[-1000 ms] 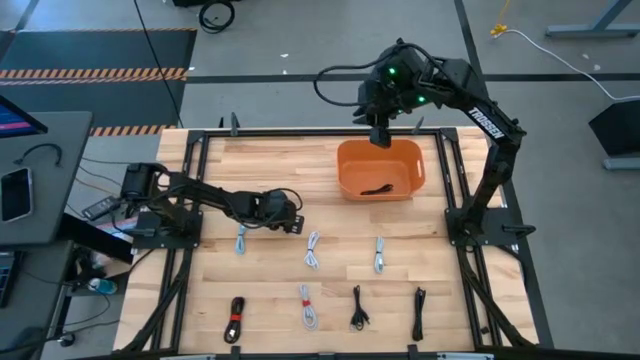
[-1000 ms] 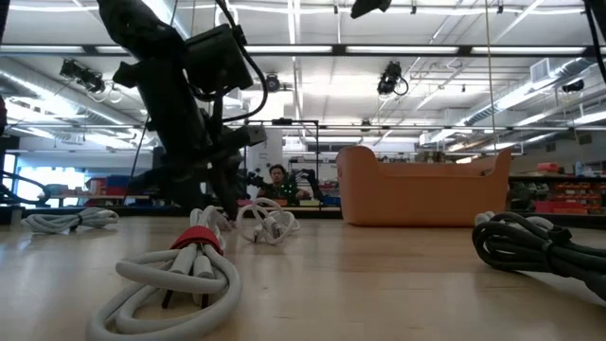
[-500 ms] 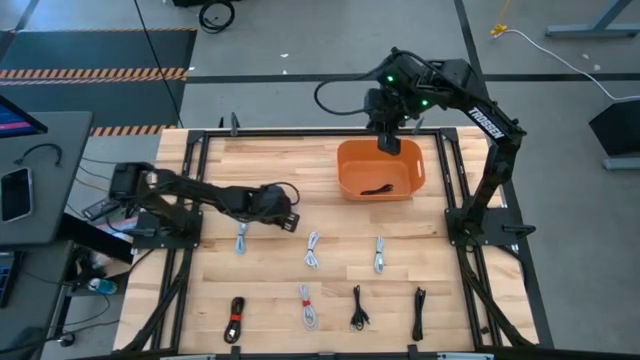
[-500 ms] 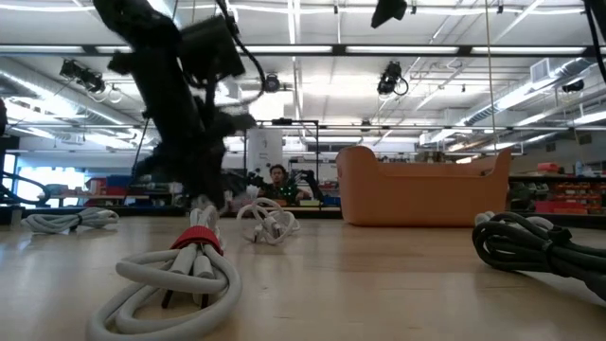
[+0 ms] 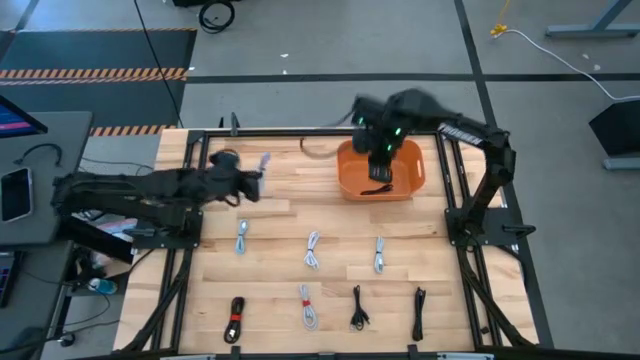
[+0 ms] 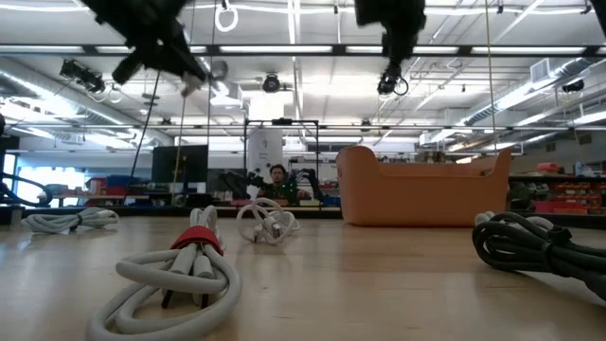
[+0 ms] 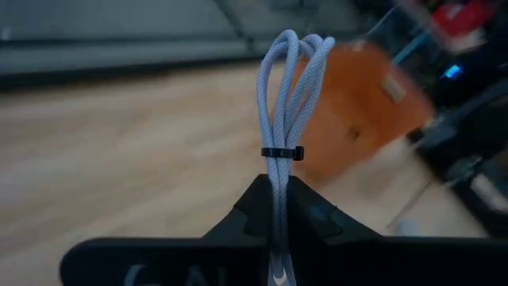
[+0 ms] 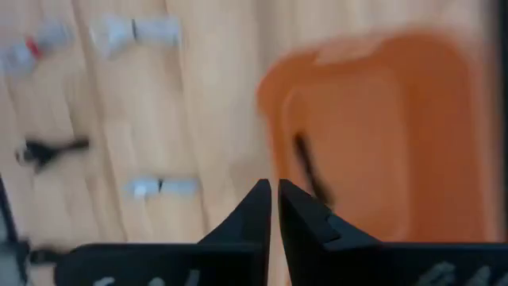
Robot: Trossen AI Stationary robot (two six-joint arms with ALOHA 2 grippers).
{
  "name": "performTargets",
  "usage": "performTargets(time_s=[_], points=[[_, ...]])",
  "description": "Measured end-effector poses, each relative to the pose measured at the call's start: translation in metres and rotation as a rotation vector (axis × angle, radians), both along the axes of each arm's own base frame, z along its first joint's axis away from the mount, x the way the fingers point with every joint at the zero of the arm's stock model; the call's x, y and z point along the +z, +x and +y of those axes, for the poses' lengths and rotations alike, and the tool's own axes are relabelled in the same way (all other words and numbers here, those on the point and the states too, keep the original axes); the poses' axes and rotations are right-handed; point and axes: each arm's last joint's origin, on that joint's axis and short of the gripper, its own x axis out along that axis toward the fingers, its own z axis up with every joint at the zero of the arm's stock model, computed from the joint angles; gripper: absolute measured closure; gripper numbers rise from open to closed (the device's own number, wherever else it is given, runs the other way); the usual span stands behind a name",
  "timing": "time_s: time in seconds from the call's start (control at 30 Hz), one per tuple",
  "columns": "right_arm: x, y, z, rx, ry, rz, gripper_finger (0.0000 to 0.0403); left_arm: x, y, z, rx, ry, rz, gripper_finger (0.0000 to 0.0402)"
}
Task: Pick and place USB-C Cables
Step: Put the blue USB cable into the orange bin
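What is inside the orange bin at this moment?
One black cable lies on the floor of the bin. The right claw hangs over the bin's far part and covers some of the floor there, so anything under it cannot be seen.

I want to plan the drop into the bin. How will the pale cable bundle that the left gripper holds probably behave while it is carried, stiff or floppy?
Probably fairly stiff: in the left gripper, the pale cable bundle stands upright without sagging. The black tie binds its strands, so it likely will not uncoil. It looks light; once released over the orange bin it may bounce.
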Motion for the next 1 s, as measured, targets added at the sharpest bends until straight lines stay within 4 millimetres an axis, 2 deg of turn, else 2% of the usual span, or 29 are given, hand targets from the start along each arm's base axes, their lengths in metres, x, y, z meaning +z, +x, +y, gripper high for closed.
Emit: performTargets(time_s=[0.2,0.3,0.4,0.67,1.0], points=[[-0.076,0.003,0.015,0.014,-0.021,0.260,0.0340,0.019,-0.027,0.000,-0.026,0.070,-0.084,0.0379],[-0.105,0.003,0.018,-0.002,-0.041,0.300,0.0319,0.021,-0.031,0.000,-0.029,0.077,-0.095,0.0379],[-0.126,0.005,0.019,-0.025,-0.045,0.279,0.0297,0.021,-0.031,0.000,-0.035,0.087,-0.083,0.0379],[-0.152,0.006,0.016,-0.038,-0.058,0.228,0.0250,0.021,-0.031,0.000,-0.036,0.087,-0.083,0.0379],[-0.174,0.005,0.007,-0.039,-0.098,0.169,0.0247,0.021,-0.031,0.000,-0.036,0.087,-0.084,0.0379]])
